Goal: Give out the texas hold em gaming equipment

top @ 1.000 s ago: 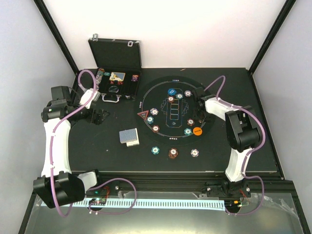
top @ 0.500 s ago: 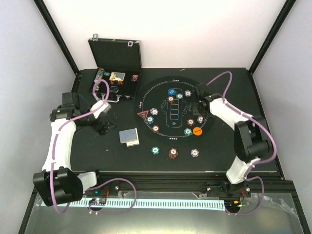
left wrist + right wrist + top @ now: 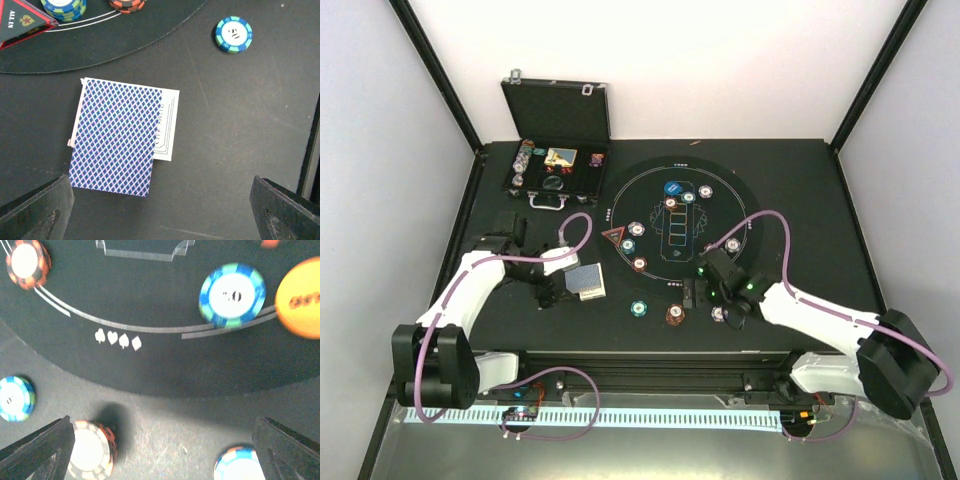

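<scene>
Top external: card deck (image 3: 585, 282) beside round mat (image 3: 642, 196), case (image 3: 556, 108) behind

Overhead, the left arm (image 3: 470, 285) climbs from its base at 7 o'clock, its white link running toward 1 o'clock to a bent elbow. From there the wrist folds back toward 4 o'clock and tips the left end effector (image 3: 550, 292) downward. The wrist view has that left end effector (image 3: 161, 185) spread wide, with dark fingers (image 3: 37, 212) in both lower corners. Over at 5 o'clock, the right arm (image 3: 820, 315) lies low and nearly straight, stretched toward 10 o'clock, with green lights glowing at the wrist. The right end effector (image 3: 693, 293) points down too. Its own camera shows the right end effector (image 3: 162, 425) gaping just as wide, fingers (image 3: 35, 450) at the frame's edges.
</scene>
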You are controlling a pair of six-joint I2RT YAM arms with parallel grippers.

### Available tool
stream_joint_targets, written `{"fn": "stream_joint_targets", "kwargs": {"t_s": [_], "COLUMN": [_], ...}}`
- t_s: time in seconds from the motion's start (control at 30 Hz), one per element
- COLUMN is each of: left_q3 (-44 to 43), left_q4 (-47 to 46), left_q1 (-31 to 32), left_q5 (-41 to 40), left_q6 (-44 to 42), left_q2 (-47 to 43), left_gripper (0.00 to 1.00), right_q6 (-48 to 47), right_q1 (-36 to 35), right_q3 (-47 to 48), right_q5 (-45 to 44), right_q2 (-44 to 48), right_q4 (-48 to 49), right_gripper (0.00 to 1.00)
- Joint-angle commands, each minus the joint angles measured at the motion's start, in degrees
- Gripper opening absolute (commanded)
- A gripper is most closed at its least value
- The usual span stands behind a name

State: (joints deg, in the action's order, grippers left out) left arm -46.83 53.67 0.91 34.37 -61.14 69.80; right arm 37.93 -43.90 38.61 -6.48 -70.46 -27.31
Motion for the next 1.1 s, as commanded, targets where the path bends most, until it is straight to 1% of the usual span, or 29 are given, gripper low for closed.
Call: {"fn": "stream_joint_targets", "kwargs": {"t_s": [0.0,0.17,0.3,0.47,0.57,0.77,1.07], "left_q3": [0.9,1.2,2.3,1.4,0.7,-0.4,-1.7], "left_q4": [-3.8,-6.6,-7.5,-6.6,-6.1,-7.9,-9.5], "left_q1": [0.4,0.5,0.8,0.7,0.9,1.3,1.5], "left_q5": [-0.9,-0.8,-1.6,-2.6,-2.9,-4.7,-5.3], "left_q6": [-8.1,-8.8,-12.2,-14.4,-15.5,-13.8,-11.8], "left_q2": [0.6,1.8,1.8,3.2,6.5,9.3,11.0], "left_gripper": [0.99,0.99,0.99,0.99,0.99,0.99,0.99], "right_q6": [4.6,4.4,4.4,4.7,4.9,4.7,4.9], "right_q1": [-2.4,-2.7,-2.8,-2.7,-2.7,-2.7,-2.7], "right_q3": [-6.4,-8.3,-10.1,-12.7,-13.0,-12.9,-13.2], "right_q5": [1.4,1.1,1.5,1.9,2.0,2.3,2.5], "right_q2": [2.1,4.5,6.1,9.1,9.3,8.1,7.9], "right_q4": [9.0,11.0,12.8,15.1,15.4,15.8,16.3], "right_gripper": [1.0,1.0,1.0,1.0,1.0,1.0,1.0]}}
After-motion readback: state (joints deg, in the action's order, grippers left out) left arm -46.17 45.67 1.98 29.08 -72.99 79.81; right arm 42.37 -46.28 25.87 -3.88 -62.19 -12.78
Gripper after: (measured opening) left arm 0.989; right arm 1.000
